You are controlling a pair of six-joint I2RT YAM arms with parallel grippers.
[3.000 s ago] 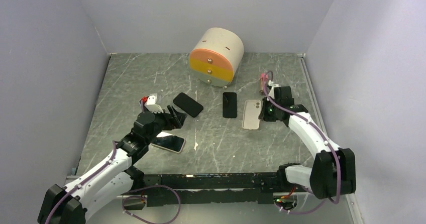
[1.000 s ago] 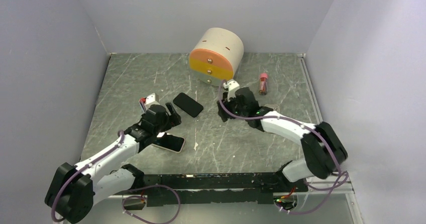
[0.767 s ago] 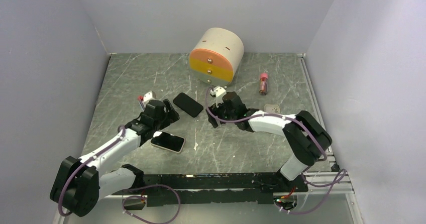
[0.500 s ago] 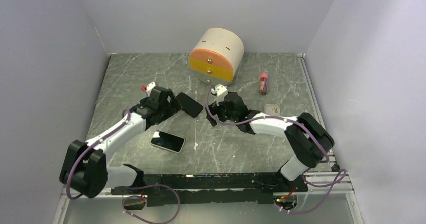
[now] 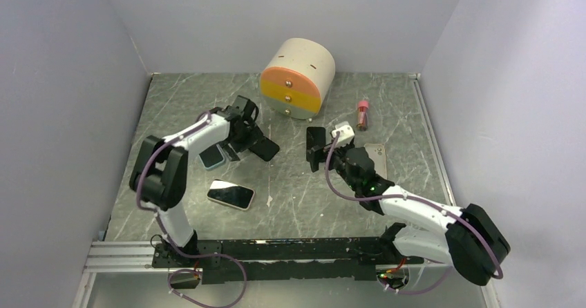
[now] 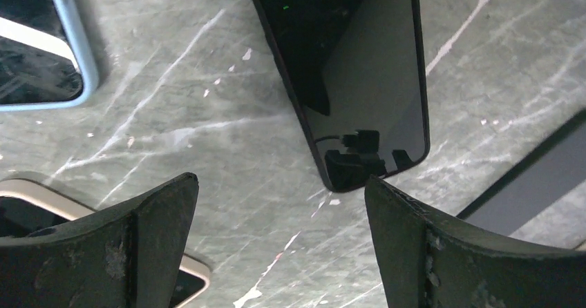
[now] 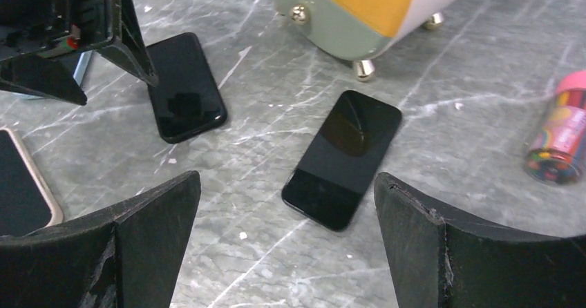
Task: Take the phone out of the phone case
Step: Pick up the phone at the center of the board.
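Both arms are reaching out over the grey marbled table [image 5: 180, 101], and neither is holding anything. The left gripper [image 5: 240, 144] is hanging left of the frame's middle with its jaws spread wide. It is pointing down at a black phone [image 6: 349, 80] that is lying flat and slanted. In the left wrist view one end of that phone is showing between the two fingers [image 6: 131, 253], and neither finger is touching it. From where I am standing I cannot tell whether this phone is wearing a thin dark case or none at all. Just left of it a phone in a blue case [image 5: 212, 158] is lying screen up. Lower in the frame, nearer the arm bases, a phone in a cream case [image 5: 231, 195] is lying apart from both, also screen up.

The right gripper [image 7: 287, 246] is gaping just as wide, with nothing between its fingers. It is hovering at the centre of the overhead frame, over the lower end of a second black phone [image 7: 342, 159]. That phone is lying flat with no case around it and is filling the middle of the right wrist view. An empty cream case [image 5: 376, 157] is lying just right of the right wrist, partly hidden by it and apart from that phone.

At the top centre a round drawer chest [image 5: 297, 79] with orange and yellow fronts is standing, and a pink tube [image 5: 362, 114] is lying on the table to its right.
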